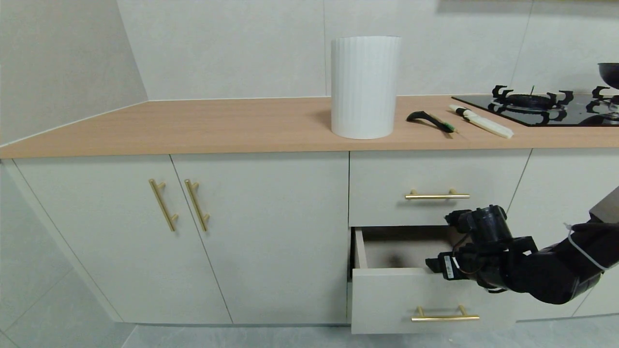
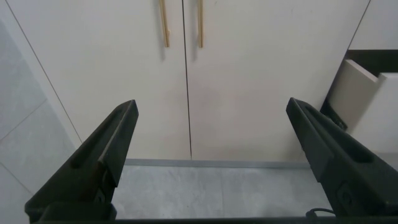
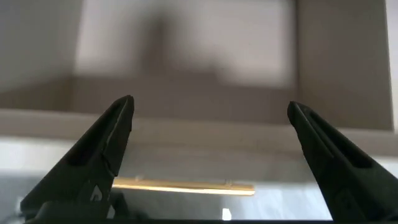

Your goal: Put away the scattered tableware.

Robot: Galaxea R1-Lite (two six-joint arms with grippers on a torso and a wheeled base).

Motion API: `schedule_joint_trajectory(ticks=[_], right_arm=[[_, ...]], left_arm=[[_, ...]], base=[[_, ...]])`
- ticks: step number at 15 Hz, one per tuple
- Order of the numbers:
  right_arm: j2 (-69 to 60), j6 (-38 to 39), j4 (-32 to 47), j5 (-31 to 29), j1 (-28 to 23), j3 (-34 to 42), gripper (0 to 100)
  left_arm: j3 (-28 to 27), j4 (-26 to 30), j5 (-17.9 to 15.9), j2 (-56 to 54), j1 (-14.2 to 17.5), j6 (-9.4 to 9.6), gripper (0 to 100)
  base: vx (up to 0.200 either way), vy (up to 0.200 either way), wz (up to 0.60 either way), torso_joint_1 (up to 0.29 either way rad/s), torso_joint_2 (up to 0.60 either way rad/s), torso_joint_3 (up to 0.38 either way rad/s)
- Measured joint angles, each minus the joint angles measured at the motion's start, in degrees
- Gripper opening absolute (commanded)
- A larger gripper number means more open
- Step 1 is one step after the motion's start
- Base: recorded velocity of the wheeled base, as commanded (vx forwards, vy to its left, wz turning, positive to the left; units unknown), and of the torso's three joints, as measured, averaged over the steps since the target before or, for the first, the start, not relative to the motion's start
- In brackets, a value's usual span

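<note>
We count two utensils lying on the countertop (image 1: 217,125): a black-handled one (image 1: 430,120) and a pale one (image 1: 481,122) near it, between one white ribbed canister (image 1: 365,87) and the hob (image 1: 532,108). Below, one of two drawers (image 1: 401,295) stands open. The right gripper (image 3: 208,149) hangs over it, spread wide and empty. The left gripper (image 2: 211,162), equally wide and empty, faces two cabinet doors (image 2: 249,81).

A black-handled utensil (image 1: 430,121) and a long cream utensil (image 1: 481,121) lie flat, near each other, on the wooden counter (image 1: 193,125).
</note>
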Motion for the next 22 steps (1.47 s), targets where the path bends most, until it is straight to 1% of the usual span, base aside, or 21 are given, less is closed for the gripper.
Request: schedule_joint_trajectory(ticks=[2,4,6,9,11,15,16,18,20,22], right_arm=[[-1.3,-1.2,3.2,1.3,0.0,-0.1,100],[-4.1,-1.7,10.8,3.8,0.0,-0.4,100],[-6.7,-2.4,16.2,6.0,0.3,-0.8,100],[-9.7,-5.4,22.3,6.5,1.0,-1.0,100],[-10.7,-5.9,24.4,6.7,1.7,-1.0,100],[-12.3,-9.8,32.1,6.7,3.1,-0.7,100],[-12.8,-11.2,35.1,7.3,3.3,-0.7,100],[-14.5,-15.0,41.6,10.0,3.8,-0.7,100],[-16.2,-18.3,46.2,13.8,4.0,-0.8,100],[-17.3,-19.4,49.2,14.2,4.6,-0.8,100]], left_arm=[[0.0,0.0,0.0,0.0,0.0,0.01,100],[0.0,0.0,0.0,0.0,0.0,0.00,100],[0.0,0.0,0.0,0.0,0.0,0.01,100],[0.0,0.0,0.0,0.0,0.0,0.00,100],[0.0,0.0,0.0,0.0,0.0,0.01,100],[0.0,0.0,0.0,0.0,0.0,0.00,100],[0.0,0.0,0.0,0.0,0.0,0.01,100],[0.0,0.0,0.0,0.0,0.0,0.01,100],[0.0,0.0,0.0,0.0,0.0,0.01,100],[0.0,0.0,0.0,0.0,0.0,0.00,100]], base=[[0.000,0.000,0.00,0.000,0.00,0.000],[0.000,0.000,0.00,0.000,0.00,0.000],[0.000,0.000,0.00,0.000,0.00,0.000],[0.000,0.000,0.00,0.000,0.00,0.000],[0.000,0.000,0.00,0.000,0.00,0.000],[0.000,0.000,0.00,0.000,0.00,0.000],[0.000,0.000,0.00,0.000,0.00,0.000],[0.000,0.000,0.00,0.000,0.00,0.000],[0.000,0.000,0.00,0.000,0.00,0.000],[0.000,0.000,0.00,0.000,0.00,0.000]])
